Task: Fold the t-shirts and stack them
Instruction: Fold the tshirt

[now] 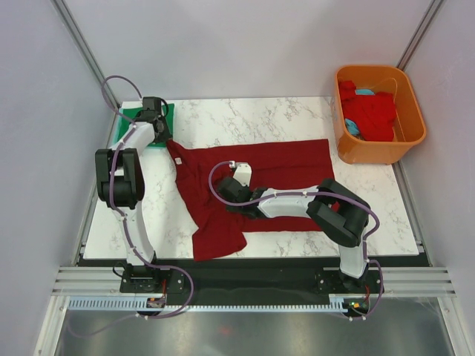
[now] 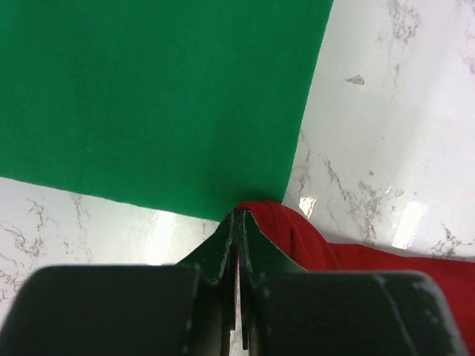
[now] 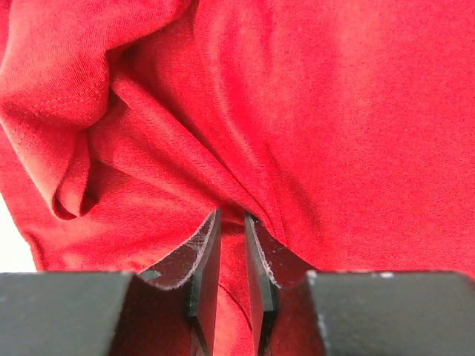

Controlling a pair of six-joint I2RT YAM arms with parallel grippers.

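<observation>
A dark maroon t-shirt (image 1: pixel 286 163) lies spread across the marble table, with part of it reaching toward the front left. A folded bright green t-shirt (image 1: pixel 170 113) sits at the back left corner. My left gripper (image 1: pixel 168 139) is at the maroon shirt's back left corner, next to the green shirt (image 2: pixel 148 96). In the left wrist view its jaws (image 2: pixel 239 215) are shut, with maroon cloth (image 2: pixel 349 252) gathered up to the tips. My right gripper (image 1: pixel 236 173) is low over the shirt's middle. Its jaws (image 3: pixel 232 216) pinch a raised fold of the maroon cloth (image 3: pixel 356 111).
An orange tub (image 1: pixel 420 127) stands off the table's back right corner. It holds a brighter red shirt (image 1: pixel 375 115) and a bit of light blue cloth (image 1: pixel 364 93). Grey walls enclose the table on the left, back and right. Bare marble (image 1: pixel 252 115) shows behind the maroon shirt.
</observation>
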